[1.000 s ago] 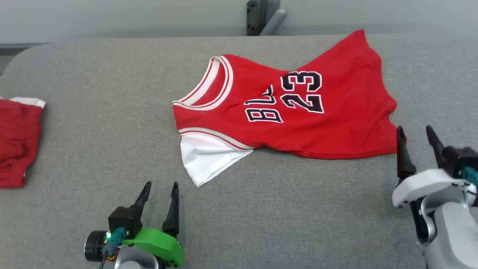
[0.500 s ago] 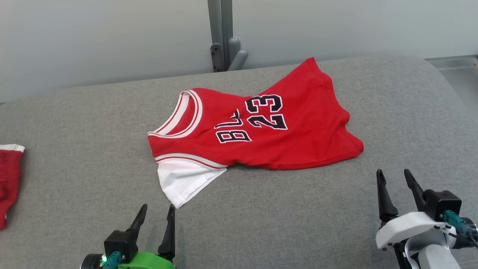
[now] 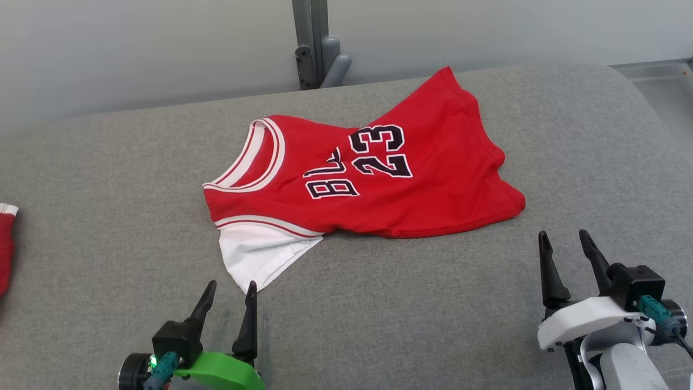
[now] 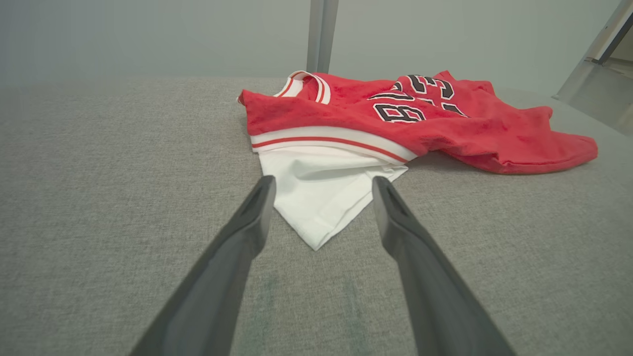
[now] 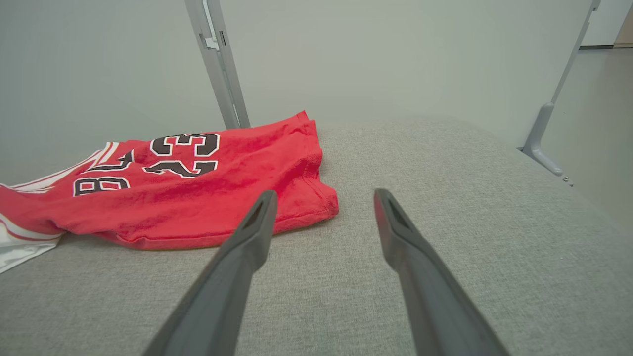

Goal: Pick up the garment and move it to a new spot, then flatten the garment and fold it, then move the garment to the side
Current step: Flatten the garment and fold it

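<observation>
On grey fabric table [image 3: 108,162], rumpled red no. 23 jersey [image 3: 433,184] lies free; all steps left; L gripper [image 3: 232,284] & R gripper [image 3: 562,233] spread wide, empty

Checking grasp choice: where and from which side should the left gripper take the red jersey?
Probably the white sleeve corner of the red jersey, from the near side: it juts out flat toward the open left gripper, lined up between its fingers.
</observation>
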